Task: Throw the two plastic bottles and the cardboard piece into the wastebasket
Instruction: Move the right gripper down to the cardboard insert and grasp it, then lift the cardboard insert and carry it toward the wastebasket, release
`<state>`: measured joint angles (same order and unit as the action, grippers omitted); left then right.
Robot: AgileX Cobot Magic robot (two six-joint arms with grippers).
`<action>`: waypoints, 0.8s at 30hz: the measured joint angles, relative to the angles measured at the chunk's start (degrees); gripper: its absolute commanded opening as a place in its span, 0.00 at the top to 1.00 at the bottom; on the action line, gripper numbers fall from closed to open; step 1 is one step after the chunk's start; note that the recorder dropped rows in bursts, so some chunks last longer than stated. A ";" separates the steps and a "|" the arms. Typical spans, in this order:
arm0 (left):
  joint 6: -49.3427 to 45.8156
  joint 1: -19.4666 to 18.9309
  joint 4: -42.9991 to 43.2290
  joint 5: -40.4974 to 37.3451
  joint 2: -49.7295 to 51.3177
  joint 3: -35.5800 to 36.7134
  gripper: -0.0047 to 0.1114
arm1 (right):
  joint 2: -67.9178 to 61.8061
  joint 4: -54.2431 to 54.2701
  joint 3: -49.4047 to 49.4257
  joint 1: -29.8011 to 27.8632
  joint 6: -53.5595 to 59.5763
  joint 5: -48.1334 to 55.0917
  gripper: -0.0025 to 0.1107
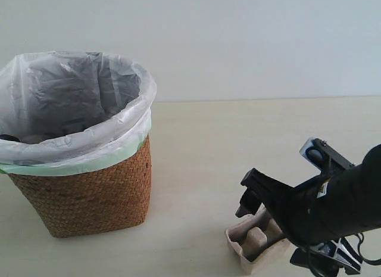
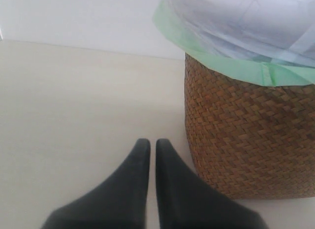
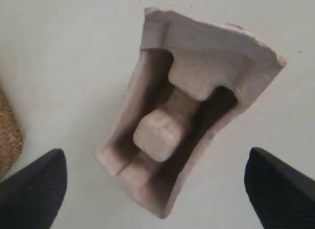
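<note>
The cardboard piece [image 1: 255, 240], a grey-brown pulp tray with raised blocks, lies on the table at the front right. My right gripper [image 3: 155, 155] hovers just over it, open wide, with one finger on each side of the cardboard piece [image 3: 182, 101] and neither touching it. The wastebasket [image 1: 83, 193], brown wicker with a white bag over its rim, stands at the left. My left gripper [image 2: 153, 143] is shut on nothing, well above the table beside the wastebasket [image 2: 246, 140]; the exterior view does not show it. Neither plastic bottle is in view.
The pale table [image 1: 238, 140] stretches bare between basket and cardboard, back to a white wall. The bulky right arm [image 1: 339, 199] fills the lower right corner. A sliver of wicker [image 3: 7, 135] shows at the edge of the right wrist view.
</note>
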<state>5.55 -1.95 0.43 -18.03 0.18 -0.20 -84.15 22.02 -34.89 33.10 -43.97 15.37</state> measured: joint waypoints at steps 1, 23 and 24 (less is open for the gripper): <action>0.00 0.00 0.00 0.00 0.00 0.00 0.93 | -0.42 0.00 0.00 0.03 -0.12 -0.39 0.20; 0.00 0.00 0.00 0.00 0.00 0.00 0.93 | -7.23 0.66 0.00 0.03 -1.11 -9.38 0.20; 0.00 0.00 0.00 0.00 0.00 0.00 0.93 | -7.54 0.66 0.00 0.03 -1.11 -9.49 0.20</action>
<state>5.55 -1.95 0.43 -18.03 0.18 -0.20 -91.69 22.67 -34.89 33.13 -45.07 5.88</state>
